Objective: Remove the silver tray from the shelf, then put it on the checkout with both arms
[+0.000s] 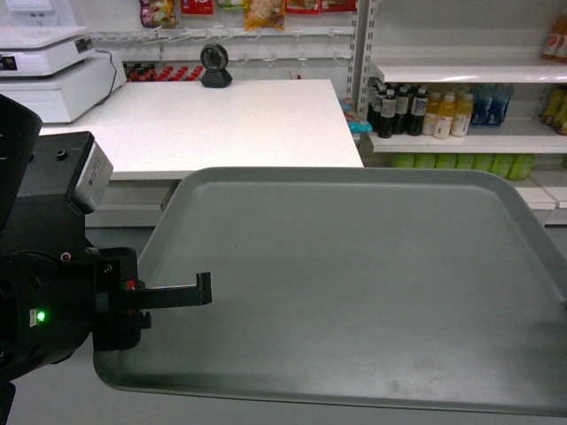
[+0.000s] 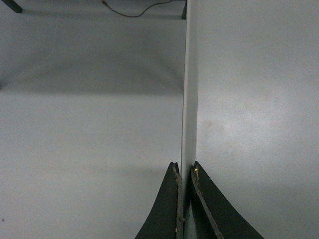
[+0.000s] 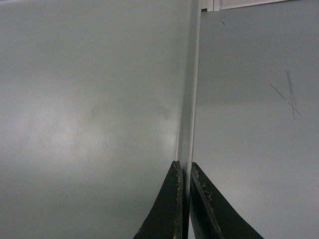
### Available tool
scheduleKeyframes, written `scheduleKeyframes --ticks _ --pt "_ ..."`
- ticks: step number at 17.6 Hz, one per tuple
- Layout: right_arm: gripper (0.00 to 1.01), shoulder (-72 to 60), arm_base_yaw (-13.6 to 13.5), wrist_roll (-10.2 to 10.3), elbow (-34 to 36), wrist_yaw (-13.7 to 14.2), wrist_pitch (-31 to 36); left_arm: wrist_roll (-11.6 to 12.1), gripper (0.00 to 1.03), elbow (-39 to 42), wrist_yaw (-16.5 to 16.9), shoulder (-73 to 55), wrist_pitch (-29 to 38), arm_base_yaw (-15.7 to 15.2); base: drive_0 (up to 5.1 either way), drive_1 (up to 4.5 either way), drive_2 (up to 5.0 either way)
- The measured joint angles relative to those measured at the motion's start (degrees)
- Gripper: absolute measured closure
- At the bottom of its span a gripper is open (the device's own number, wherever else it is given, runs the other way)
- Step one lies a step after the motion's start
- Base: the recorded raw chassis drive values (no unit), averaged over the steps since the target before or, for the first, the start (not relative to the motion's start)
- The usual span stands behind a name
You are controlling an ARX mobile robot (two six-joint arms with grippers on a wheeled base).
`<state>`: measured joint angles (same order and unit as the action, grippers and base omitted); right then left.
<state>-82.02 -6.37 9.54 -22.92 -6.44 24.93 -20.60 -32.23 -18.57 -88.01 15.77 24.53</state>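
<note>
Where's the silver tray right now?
In the head view the silver tray fills the foreground, clamped by the left gripper, short of the checkout.

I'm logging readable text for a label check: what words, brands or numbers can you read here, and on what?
None can be read.
Tray: plain, no marks.
Bottles on the shelf: labels too small.
Hanging packets: print blurred.
Register: no legible text.
Both wrist views: only the tray rim between the fingers, no text.
</note>
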Motion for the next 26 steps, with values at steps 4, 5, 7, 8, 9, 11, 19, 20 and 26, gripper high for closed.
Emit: scheduleKeyframes --ticks 4,5,7,8,9,11,19,20,26 --pt "0.98 0.0 0.0 0.0 0.0 0.0 0.1 0.0 1.00 0.0 0.0 0.0 0.2 0.0 -4.8 2.56 2.6" --pt "0.98 0.0 0.0 0.0 0.0 0.0 0.2 0.0 1.00 0.0 0.0 0.0 0.1 0.0 -4.8 2.58 2.6" --pt "0.98 0.0 0.0 0.0 0.0 0.0 0.3 0.0 1.00 0.0 0.0 0.0 0.2 0.0 -4.8 2.57 2.6" --pt "0.98 0.0 0.0 0.0 0.0 0.0 -0.1 0.0 1.00 0.0 0.0 0.0 0.0 0.0 -4.9 2.52 2.5" --pt "0.98 0.0 0.0 0.0 0.0 0.0 0.2 0.0 1.00 0.0 0.0 0.0 0.2 0.0 -4.9 2.52 2.5" --pt "0.98 0.0 0.0 0.0 0.0 0.0 0.1 0.0 1.00 0.0 0.0 0.0 0.1 0.0 -4.8 2.56 2.6" --pt "0.98 0.0 -0.4 0.0 0.0 -0.2 0.3 0.2 1.00 0.0 0.3 0.0 0.0 -0.4 -2.3 1.23 1.2" --pt "0.98 0.1 -0.3 0.0 0.1 0.1 0.1 0.1 1.00 0.0 -0.1 0.1 0.1 -0.1 -0.2 4.04 -4.4" --pt "0.98 0.0 -0.3 0.0 0.1 0.2 0.1 0.0 1.00 0.0 -0.1 0.1 0.1 0.0 0.0 4.28 -4.3"
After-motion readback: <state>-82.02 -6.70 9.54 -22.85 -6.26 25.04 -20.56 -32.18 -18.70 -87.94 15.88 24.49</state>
